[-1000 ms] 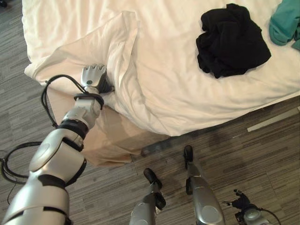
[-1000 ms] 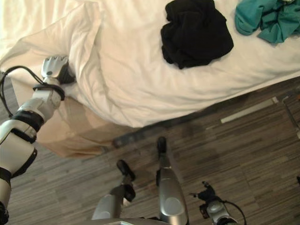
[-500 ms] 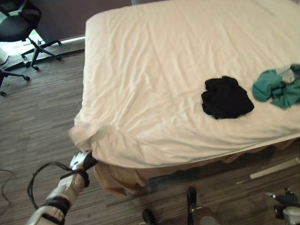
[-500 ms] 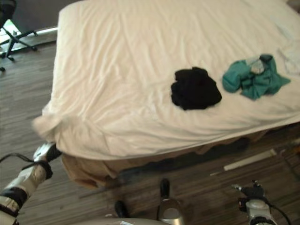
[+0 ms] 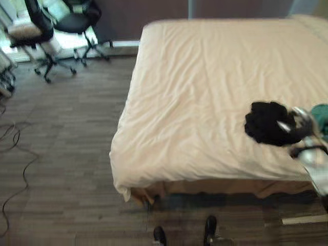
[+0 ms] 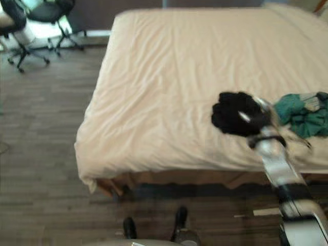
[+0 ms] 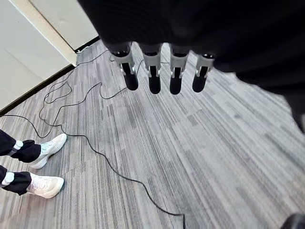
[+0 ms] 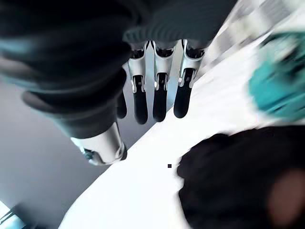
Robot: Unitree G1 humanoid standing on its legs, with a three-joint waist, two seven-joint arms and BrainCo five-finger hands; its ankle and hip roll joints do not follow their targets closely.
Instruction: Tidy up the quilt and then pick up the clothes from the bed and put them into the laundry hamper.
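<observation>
From my seat the quilt (image 5: pixel 205 92) looked done: it lay flat and smooth over the bed (image 6: pixel 169 179), its near edge hanging evenly over the near left corner, with only light creases. So I judged the first half of the job finished and the clothes part just starting.

My right hand (image 6: pixel 262 115) was over the black garment (image 6: pixel 233 114) near the bed's right side. In the right wrist view its fingers (image 8: pixel 159 98) were straight and released, with the black garment (image 8: pixel 243 181) below them and not yet grasped. The teal garment (image 6: pixel 302 114) lay just to the right of the black one, touching or nearly so; I could not tell which. A pale piece sat on top of it, too blurred for me to name.

My left hand (image 7: pixel 162 71) hung off the bed over the wooden floor (image 7: pixel 200 157), fingers straight and relaxed, holding nothing. A person's shoes (image 7: pixel 45 164) stood on that floor, and office chairs (image 5: pixel 61 25) stood at the far left.

Left to do, as I read it: grasp the black garment, carry it to the hamper, then the same for the teal one. I had no hamper in sight and would have to find it.
</observation>
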